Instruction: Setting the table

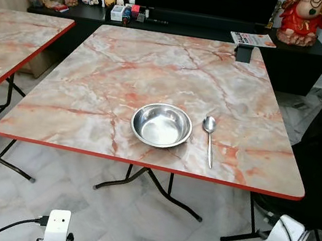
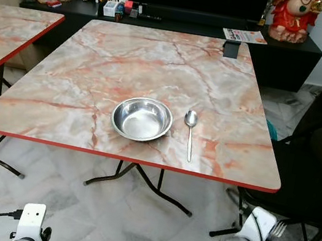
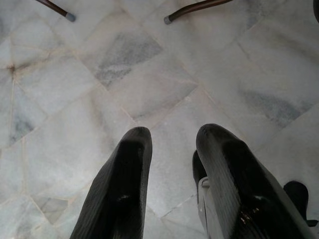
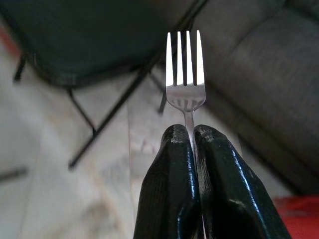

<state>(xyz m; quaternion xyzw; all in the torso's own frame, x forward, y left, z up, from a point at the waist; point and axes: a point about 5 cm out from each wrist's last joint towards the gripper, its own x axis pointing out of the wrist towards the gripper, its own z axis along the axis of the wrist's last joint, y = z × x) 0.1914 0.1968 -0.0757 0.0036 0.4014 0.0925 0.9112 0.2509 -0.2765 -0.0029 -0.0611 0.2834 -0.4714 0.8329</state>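
A steel bowl sits near the front edge of the marble-patterned table, with a steel spoon lying just to its right. My right gripper hangs low by my right side and is shut on the handle of a steel fork, tines pointing away from the wrist; the tines also peek out beside the right wrist. My left gripper hangs idle over the floor, open with nothing between its fingers.
A second marble table stands to the left. A dark folding chair is at the right of the table. A black TV cabinet with jars, small items and a red figurine lines the back wall. A small dark holder sits at the table's far edge.
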